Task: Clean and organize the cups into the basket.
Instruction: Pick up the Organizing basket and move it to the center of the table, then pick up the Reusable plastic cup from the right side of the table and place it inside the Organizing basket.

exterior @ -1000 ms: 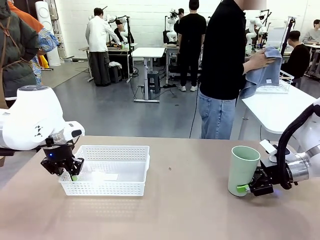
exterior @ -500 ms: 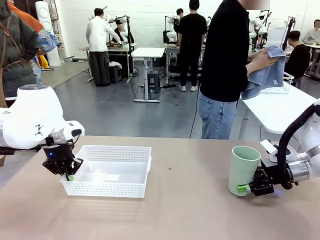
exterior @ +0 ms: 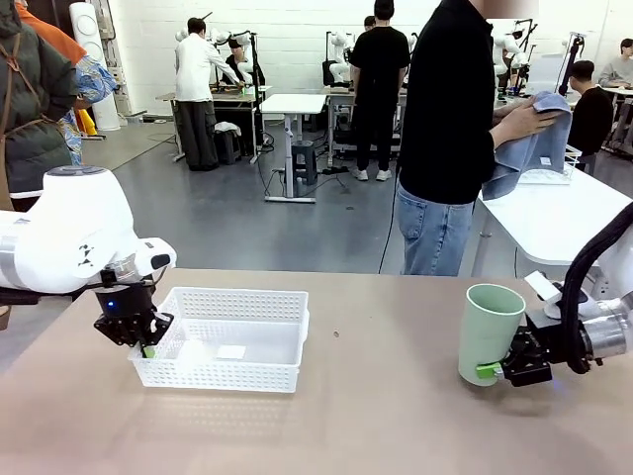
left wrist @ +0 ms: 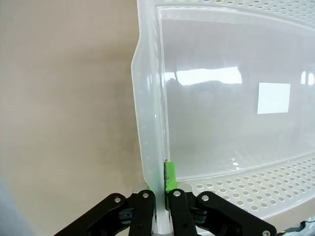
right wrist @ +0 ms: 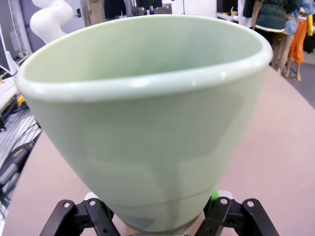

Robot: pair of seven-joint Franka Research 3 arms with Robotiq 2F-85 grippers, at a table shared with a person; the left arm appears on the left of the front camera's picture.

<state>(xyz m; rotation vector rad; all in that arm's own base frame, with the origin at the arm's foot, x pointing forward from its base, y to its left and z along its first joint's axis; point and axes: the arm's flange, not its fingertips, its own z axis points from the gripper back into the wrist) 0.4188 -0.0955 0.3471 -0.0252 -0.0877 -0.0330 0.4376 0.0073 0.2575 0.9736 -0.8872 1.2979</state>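
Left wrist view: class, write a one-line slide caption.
Left gripper shut on the white basket by its end wall, tan table beside it.

No legible text, brand or number.
The one label-like thing, a white rectangular sticker (left wrist: 273, 98) on the floor of the perforated plastic basket (left wrist: 147, 123), looks blank in the left wrist and front views.

One mint-green cup (exterior: 490, 332), one white basket (exterior: 220, 375), one grey cloth (exterior: 531, 148)

Left tool (left wrist: 160, 191) pinched shut.
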